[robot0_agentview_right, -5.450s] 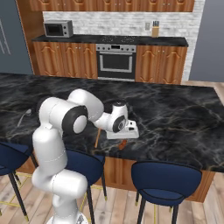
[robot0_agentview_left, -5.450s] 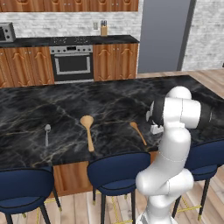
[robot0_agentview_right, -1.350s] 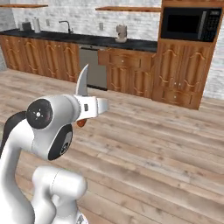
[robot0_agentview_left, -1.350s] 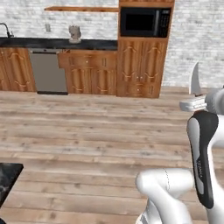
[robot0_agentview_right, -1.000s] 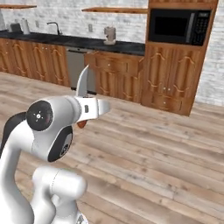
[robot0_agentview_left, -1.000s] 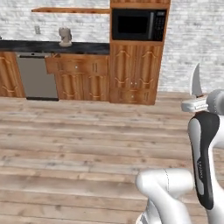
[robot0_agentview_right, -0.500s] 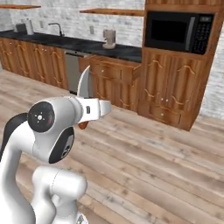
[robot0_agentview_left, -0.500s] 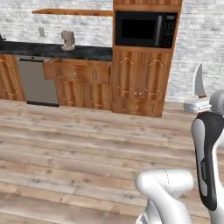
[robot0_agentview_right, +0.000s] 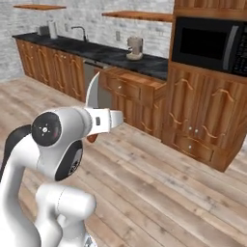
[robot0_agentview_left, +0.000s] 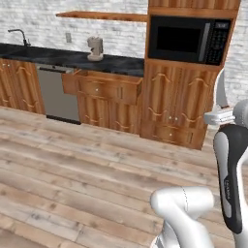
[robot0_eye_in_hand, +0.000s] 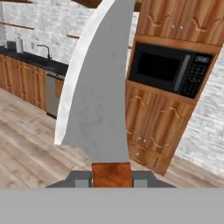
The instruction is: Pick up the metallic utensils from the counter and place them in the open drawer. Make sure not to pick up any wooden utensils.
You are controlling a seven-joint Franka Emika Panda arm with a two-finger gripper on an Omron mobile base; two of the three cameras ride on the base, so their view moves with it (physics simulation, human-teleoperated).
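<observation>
Base nearer the open drawer, gripper clamped on knife, bare floor between.

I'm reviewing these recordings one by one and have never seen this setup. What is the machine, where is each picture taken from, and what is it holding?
It is a white robot arm with dark joints on a driving base in a rendered kitchen. Two cameras ride behind it, left and right; the third looks along its hand. The jaws are shut on a knife with a broad grey curved blade and reddish-brown handle, pointing up. Ahead is an open reddish-brown wooden drawer under a black worktop with a small grey appliance, beside a black microwave.
</observation>
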